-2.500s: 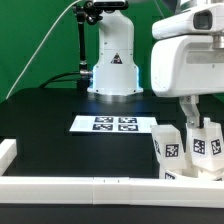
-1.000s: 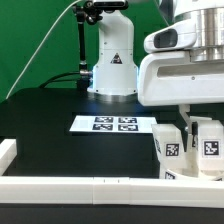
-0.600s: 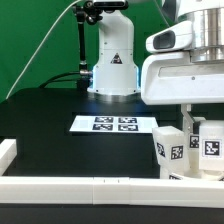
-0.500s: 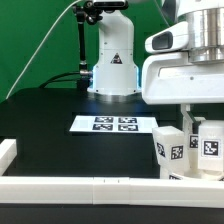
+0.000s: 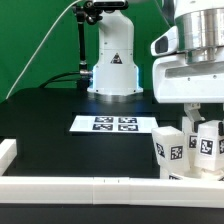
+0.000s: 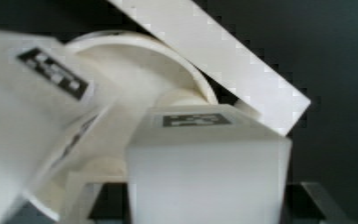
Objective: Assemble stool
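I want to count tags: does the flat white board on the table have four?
Yes, the marker board shows four black-and-white tags, two above two.

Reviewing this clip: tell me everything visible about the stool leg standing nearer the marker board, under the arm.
The stool leg is a short, blocky white piece, plastic by its look, standing upright on the round white stool seat at the exterior view's right. Its facing side bears a black-and-white square tag. It stands in front of the marker board, behind the white border rail. A second leg stands close beside it; whether they touch is unclear. The end effector hangs over that pair; its grip cannot be made out.
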Motion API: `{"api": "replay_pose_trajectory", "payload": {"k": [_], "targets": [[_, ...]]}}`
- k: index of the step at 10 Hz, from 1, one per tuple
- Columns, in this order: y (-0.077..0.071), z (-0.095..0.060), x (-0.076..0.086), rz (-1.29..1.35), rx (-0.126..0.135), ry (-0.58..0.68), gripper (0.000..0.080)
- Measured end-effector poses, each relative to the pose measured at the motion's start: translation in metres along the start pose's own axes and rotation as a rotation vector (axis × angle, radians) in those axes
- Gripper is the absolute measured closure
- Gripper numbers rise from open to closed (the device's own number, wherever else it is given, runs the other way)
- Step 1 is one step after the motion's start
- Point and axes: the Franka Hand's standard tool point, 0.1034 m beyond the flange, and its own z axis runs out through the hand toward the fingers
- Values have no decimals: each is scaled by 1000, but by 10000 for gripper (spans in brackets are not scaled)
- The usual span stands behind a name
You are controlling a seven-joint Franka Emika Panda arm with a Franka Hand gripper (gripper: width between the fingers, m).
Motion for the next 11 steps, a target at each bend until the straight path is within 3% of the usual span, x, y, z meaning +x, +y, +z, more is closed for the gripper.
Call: {"api": "replay_pose_trajectory", "payload": {"k": [5,8,9,10,11], "targets": [[-2,2,0,482,30,-33,461],[-3,2,-7,625,23,-40,461],[-3,2,-7,624,23,-40,399],[-3,2,-7,608,22,-41,399],[-7,-3,-9,569,16,-51,222]]}}
